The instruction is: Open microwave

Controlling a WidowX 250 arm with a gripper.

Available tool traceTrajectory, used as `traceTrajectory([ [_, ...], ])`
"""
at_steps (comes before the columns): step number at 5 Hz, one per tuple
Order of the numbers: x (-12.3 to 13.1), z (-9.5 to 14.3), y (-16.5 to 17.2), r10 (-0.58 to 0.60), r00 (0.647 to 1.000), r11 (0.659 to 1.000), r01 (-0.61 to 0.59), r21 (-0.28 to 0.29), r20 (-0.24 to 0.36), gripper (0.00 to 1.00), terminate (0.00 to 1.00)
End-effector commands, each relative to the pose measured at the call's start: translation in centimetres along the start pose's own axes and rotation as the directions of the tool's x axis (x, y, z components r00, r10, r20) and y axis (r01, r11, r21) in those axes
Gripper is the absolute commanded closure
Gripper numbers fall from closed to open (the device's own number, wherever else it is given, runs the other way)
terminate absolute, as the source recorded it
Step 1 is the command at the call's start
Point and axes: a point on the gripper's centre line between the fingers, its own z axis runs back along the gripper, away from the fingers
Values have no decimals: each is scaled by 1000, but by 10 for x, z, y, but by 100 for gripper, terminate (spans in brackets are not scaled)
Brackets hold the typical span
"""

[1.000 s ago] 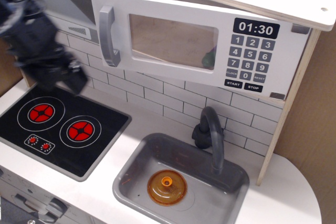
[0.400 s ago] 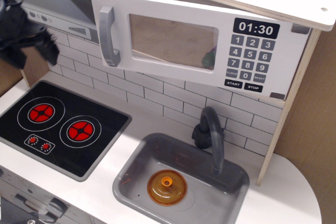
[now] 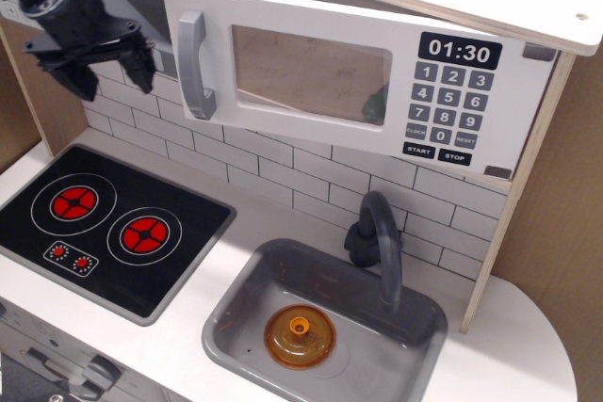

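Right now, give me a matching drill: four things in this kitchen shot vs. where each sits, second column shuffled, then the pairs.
Things:
1. end effector
2. orange lid
3. grey bar handle
4. black clock display

Places:
A. inside the sink
B. upper right of the microwave door
C. left of the door, above the stove
D. left edge of the door

Pairs: 1-C, 2-A, 3-D, 4-B

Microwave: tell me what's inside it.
Through the microwave window, a green-and-dark object shows at the lower right; glare hides what it is. The door covers the rest.
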Motion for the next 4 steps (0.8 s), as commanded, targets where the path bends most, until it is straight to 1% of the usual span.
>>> traceTrajectory([
  [1,16,21,-39,-17,1000,1000,16,4,10,0,0],
  [2,8,13,-53,-50,999,999,50,21,-17,0,0],
  [3,-15,11,-53,-130,991,991,130,19,-37,0,0],
  [4,-50,22,-54,-225,971,974,225,-7,-76,0,0],
])
